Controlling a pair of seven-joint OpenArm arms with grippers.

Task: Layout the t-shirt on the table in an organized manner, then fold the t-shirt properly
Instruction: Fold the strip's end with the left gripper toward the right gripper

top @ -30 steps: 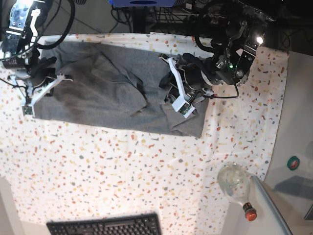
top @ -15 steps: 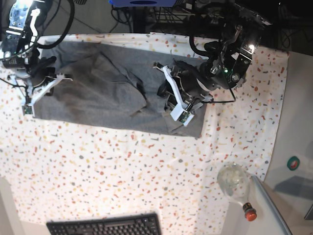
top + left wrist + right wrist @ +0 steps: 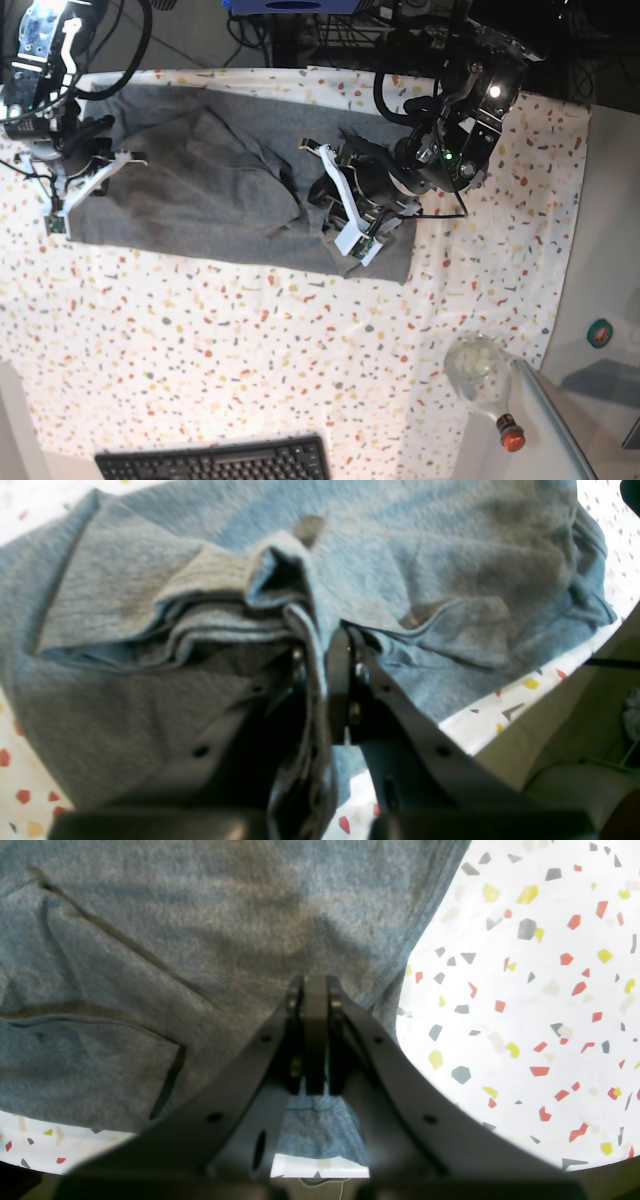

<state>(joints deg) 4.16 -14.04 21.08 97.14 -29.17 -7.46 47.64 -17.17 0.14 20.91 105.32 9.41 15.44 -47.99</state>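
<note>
Heather-grey t-shirt, plain and rumpled, spread lengthwise along far edge of speckled white bench. Creased and bunched toward middle, 1 corner doubled over into layered folds, lower hem lying roughly straight on bench.

Both arms are black, jointed machines draped with looping black cables. The left gripper carries long white finger plates, one ending in a small green circuit board. Behind it, on the arm's dark body, a tiny green light glows, and farther back a glossy black housing catches a bright glare. The right gripper has the same white plates. Seen close, each gripper's fingers are matte dark grey, flaring wide behind the tips and dotted with small round screw holes.
</note>
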